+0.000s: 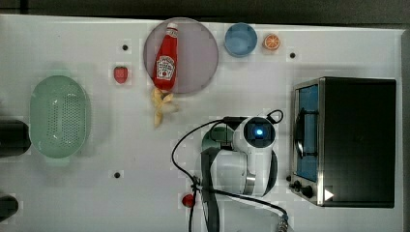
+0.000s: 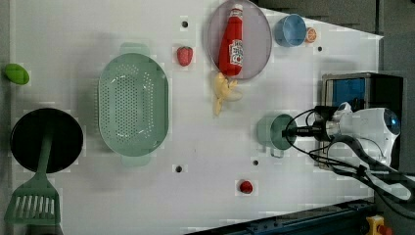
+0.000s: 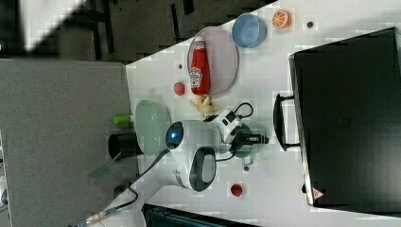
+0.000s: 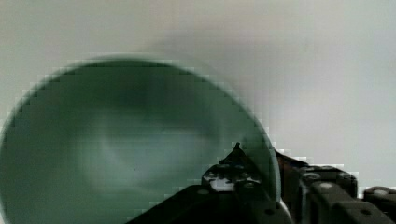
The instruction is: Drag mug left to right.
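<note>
While the arm (image 1: pixel 241 164) reaches over the middle of the white table (image 1: pixel 87 193), its pincer (image 2: pixel 288 132) sits at the rim of the mug (image 2: pixel 272 131); in the wrist view one finger (image 4: pixel 229 179) stands inside the mug's wall and the other outside it, so the jaws straddle the rim at a narrow gap; whether they press on the wall or stand just off it I cannot tell.

The mug is dark teal-green and stands upright on the table; in the left view it lies just to the left of the toaster oven (image 2: pixel 362 90), below and to the right of the banana (image 2: pixel 222 93), with a small handle at its lower edge; in the top view it peeks out from under the arm's white wrist, between the banana and the oven's glass door.

Near the top view's upper edge a grey plate (image 1: pixel 200 53) carries a red ketchup bottle (image 1: pixel 166 58) lying on its side; a light-blue cup (image 1: pixel 241 39) stands just to the plate's right, and an orange slice (image 1: pixel 271 42) beside that; a strawberry (image 1: pixel 121 74) lies to the plate's left.

A large pale-green colander (image 1: pixel 59 116) rests at the top view's left, well apart from the mug; a small red object (image 1: pixel 187 199) lies near the arm's cables; in the left view a black pan (image 2: pixel 46 139) with a green spatula (image 2: pixel 34 203) across it sits at the far left, and a lime (image 2: pixel 16 74) above them.
</note>
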You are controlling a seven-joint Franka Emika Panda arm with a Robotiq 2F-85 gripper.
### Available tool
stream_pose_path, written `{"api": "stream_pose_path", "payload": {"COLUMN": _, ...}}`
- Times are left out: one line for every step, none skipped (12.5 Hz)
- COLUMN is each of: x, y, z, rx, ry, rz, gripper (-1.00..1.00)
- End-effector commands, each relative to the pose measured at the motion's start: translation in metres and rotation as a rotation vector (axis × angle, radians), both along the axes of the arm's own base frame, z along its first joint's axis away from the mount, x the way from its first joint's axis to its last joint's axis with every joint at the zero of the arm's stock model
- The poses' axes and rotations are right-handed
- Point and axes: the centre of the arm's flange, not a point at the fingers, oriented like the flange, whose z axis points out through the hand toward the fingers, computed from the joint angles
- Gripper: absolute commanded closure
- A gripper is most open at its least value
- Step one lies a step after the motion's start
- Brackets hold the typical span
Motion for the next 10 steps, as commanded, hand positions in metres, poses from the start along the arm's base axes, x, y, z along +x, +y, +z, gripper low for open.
{"api": "stream_pose_path", "payload": {"x": 0.019, "y": -0.007, "z": 0.035, "rx": -0.018, "ry": -0.072, "rz": 0.059, "gripper": -0.05}}
{"api": "stream_pose_path", "payload": {"x": 0.023, "y": 0.002, "z": 0.051, "rx": -0.019, "ry": -0.073, "rz": 0.059, "gripper": -0.28}}
{"api": "stream_pose_path", "payload": {"x": 0.024, "y": 0.011, "z": 0.071, "rx": -0.024, "ry": -0.056, "rz": 0.031, "gripper": -0.51}}
{"api": "stream_pose_path", "payload": {"x": 0.024, "y": 0.02, "z": 0.097, "rx": -0.032, "ry": -0.038, "rz": -0.031, "gripper": -0.74}}
{"api": "stream_pose_path", "payload": {"x": 0.024, "y": 0.034, "z": 0.128, "rx": -0.037, "ry": -0.033, "rz": -0.138, "gripper": -0.97}}
{"api": "stream_pose_path", "payload": {"x": 0.026, "y": 0.05, "z": 0.163, "rx": -0.035, "ry": -0.043, "rz": -0.265, "gripper": -1.0}}
{"api": "stream_pose_path", "payload": {"x": 0.03, "y": 0.065, "z": 0.201, "rx": -0.027, "ry": -0.079, "rz": -0.392, "gripper": -1.0}}
{"api": "stream_pose_path", "payload": {"x": 0.034, "y": 0.079, "z": 0.242, "rx": -0.018, "ry": -0.144, "rz": -0.512, "gripper": -1.0}}
{"api": "stream_pose_path", "payload": {"x": 0.034, "y": 0.093, "z": 0.282, "rx": -0.015, "ry": -0.206, "rz": -0.619, "gripper": -1.0}}
{"api": "stream_pose_path", "payload": {"x": 0.027, "y": 0.103, "z": 0.315, "rx": -0.027, "ry": -0.232, "rz": -0.723, "gripper": -1.0}}
